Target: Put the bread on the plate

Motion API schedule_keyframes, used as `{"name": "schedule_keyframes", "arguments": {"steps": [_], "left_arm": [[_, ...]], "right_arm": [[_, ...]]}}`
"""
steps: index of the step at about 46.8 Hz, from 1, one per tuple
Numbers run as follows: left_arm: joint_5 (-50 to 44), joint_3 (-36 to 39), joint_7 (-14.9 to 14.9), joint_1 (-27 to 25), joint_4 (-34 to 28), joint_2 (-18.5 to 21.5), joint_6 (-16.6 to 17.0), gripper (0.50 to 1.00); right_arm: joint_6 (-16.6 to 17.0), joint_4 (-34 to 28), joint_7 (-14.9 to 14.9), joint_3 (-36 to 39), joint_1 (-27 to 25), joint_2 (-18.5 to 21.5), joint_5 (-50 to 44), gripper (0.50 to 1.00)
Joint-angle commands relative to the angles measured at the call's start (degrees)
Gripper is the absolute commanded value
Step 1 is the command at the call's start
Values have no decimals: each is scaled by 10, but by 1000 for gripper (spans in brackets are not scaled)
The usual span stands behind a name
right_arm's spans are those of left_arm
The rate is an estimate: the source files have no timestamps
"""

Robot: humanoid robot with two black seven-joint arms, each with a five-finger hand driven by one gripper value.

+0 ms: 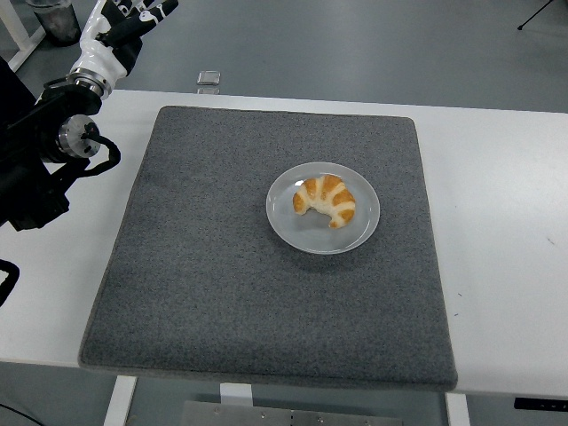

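I work in a lab or test room: a white table [497,177] with a grey mat [222,284] (plain, felt-like), bare grey floor [373,44] beyond, a stand's feet [543,13] far off.

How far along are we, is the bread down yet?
Done: the bread lies on the plate, in the middle of the gray mat. In hand: nothing; the left hand is up at the far left corner, fingers open. Left: nothing visible.
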Motion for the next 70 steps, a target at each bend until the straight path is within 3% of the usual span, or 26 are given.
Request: {"name": "schedule_keyframes", "arguments": {"steps": [1, 26, 43, 58, 70], "left_arm": [[0, -4, -1, 13, 0, -1, 3, 1000], [-45, -29, -2, 39, 11, -8, 10, 1000], [-71, -22, 0, 39, 60, -20, 10, 1000], [-71, -26, -1, 37, 76, -95, 11, 1000], [-71, -56, -3, 38, 76, -110, 8, 1000]], "right_arm": [[0, 0, 0, 0, 0, 0, 0, 954], [0, 0, 0, 1, 0, 0, 0, 952], [1, 0, 0, 1, 0, 0, 2, 952], [5, 0, 1, 0, -1, 0, 1, 952], [6, 0, 1, 1, -1, 0, 2, 952]]}}
